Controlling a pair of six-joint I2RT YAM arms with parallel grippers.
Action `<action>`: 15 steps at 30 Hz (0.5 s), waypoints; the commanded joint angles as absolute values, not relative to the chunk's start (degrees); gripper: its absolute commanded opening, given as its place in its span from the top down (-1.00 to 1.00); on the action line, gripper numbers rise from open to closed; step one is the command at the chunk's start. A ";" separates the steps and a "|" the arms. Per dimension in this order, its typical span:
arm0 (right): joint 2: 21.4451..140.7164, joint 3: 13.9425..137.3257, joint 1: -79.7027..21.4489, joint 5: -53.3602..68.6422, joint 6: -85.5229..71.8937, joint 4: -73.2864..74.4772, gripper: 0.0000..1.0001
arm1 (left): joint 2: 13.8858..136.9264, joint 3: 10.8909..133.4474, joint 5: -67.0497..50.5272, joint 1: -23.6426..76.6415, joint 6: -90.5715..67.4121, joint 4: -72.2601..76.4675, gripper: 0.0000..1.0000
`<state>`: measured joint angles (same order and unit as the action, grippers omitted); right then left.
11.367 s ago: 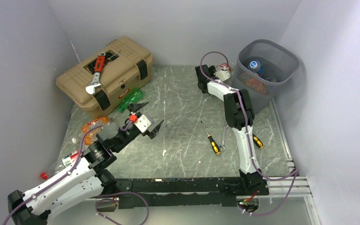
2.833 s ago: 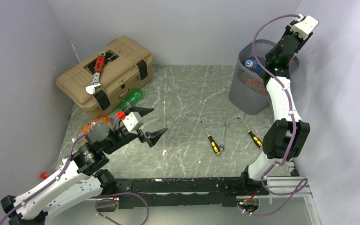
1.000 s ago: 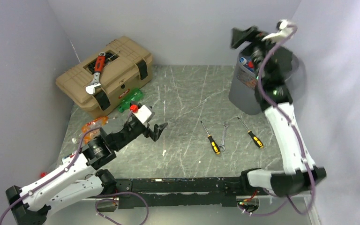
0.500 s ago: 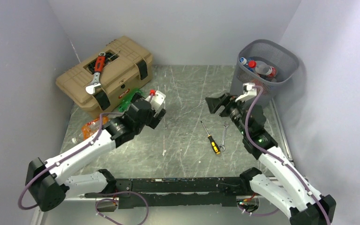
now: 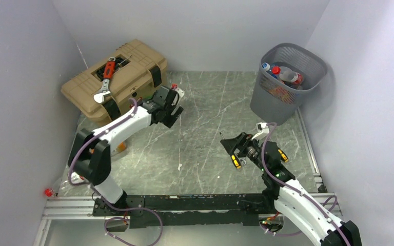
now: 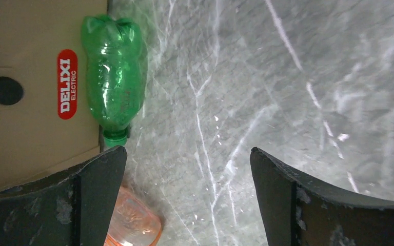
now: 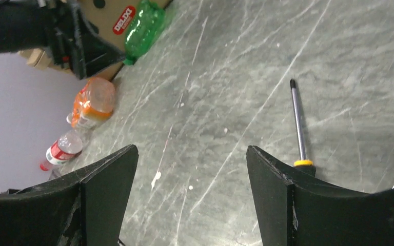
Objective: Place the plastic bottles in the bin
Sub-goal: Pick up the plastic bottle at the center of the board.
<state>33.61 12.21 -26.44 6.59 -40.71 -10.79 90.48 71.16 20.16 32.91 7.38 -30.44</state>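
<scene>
Left arm was stretched out over the bench [image 5: 200, 102], its claw [image 6: 184, 159] pointing down beside the toolbox [image 5: 118, 77], jaws wide and empty. The green bottle [image 6: 114, 84] lay along the toolbox front, cap end just beyond one finger. An orange bottle [image 7: 93, 102] lay near it and a clear bottle [image 7: 64, 148] by the left wall. Right arm was folded low toward the near edge, its claw [image 7: 190, 154] wide and empty over open bench, a screwdriver [image 7: 297, 123] just beside. The bin [image 5: 272, 102] stood in the far right corner, bottles [image 5: 286, 76] inside.
</scene>
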 commanded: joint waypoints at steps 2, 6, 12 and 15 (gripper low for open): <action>30.17 9.48 -27.07 9.04 -41.92 -17.84 -0.62 | 99.06 77.73 23.56 29.80 8.57 -34.71 -0.91; 30.38 9.41 -27.15 9.84 -40.60 -18.00 -0.61 | 103.53 78.52 27.73 27.80 11.20 -32.41 -0.92; 30.46 8.55 -27.33 10.62 -40.08 -18.98 -0.59 | 104.59 74.10 28.01 23.97 16.43 -21.71 -0.92; 30.75 8.07 -27.40 10.93 -40.29 -19.64 -0.59 | 104.85 72.46 27.19 22.77 19.26 -16.48 -0.90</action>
<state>30.76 8.75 -27.00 9.58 -40.95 -15.25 104.73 74.11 26.83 24.38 14.24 -25.91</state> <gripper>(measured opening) 0.796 0.956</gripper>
